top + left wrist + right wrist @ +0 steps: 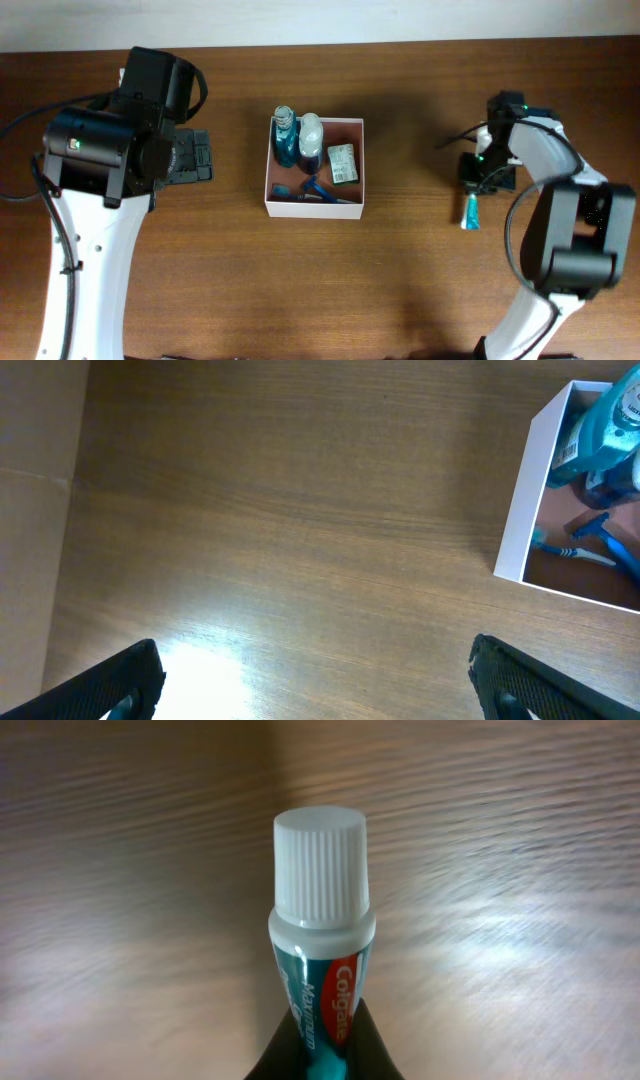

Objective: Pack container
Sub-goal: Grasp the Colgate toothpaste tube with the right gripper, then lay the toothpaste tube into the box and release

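The container [314, 203], a square shallow box with white walls and a reddish-brown inside, sits mid-table and holds a blue bottle, a white bottle, a small green-and-white carton and a blue razor. Its corner shows in the left wrist view [530, 510]. My right gripper [475, 192] is shut on a teal Colgate toothpaste tube [322, 950] with a white cap, at the right of the table; the tube also shows in the overhead view [468, 212]. My left gripper [315, 675] is open and empty over bare wood left of the container.
The brown wooden table [400, 290] carries nothing else loose. A pale wall runs along the far edge [320, 20]. The left arm's base reaches down the left side, the right arm's down the right side.
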Robot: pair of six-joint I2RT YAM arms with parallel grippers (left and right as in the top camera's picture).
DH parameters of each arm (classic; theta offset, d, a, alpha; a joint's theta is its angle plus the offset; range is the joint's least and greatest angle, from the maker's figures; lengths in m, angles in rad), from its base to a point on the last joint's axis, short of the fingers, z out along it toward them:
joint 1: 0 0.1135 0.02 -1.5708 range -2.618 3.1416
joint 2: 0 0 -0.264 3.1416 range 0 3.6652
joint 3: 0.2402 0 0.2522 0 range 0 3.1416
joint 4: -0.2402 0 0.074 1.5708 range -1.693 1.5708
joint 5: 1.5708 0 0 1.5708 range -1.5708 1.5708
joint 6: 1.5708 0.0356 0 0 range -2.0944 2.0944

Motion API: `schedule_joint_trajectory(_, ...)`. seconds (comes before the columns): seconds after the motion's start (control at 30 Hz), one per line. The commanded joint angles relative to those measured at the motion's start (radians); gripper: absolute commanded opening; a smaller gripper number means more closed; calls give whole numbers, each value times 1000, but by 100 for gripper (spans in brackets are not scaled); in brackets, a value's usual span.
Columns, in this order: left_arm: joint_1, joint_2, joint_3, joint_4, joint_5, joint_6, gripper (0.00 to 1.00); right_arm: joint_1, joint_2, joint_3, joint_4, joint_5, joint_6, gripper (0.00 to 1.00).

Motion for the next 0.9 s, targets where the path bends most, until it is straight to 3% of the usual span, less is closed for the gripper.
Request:
schedule_joint_trajectory(0.0,-4,-15,3,0,-14,8,100,113,-227,8,-1,-121,3,4)
schedule_joint_trajectory(0.17,-4,-15,3,0,-14,8,99,352,-421,8,23,-136,-119,4)
schedule_joint_trajectory(0.43,-4,-15,3,-1,-14,8,99,690,-407,7,148,-97,-626,4)
schedule_joint_trajectory(0.6,-3,-15,3,0,-14,8,99,742,-309,7,275,-37,-822,4)
schedule_joint_trajectory(0.83,-3,-15,3,0,-14,8,99,720,-180,7,423,0,-823,4)
schedule_joint_trajectory(0.87,-3,-15,3,0,-14,8,99,723,-179,7,418,0,-822,10)
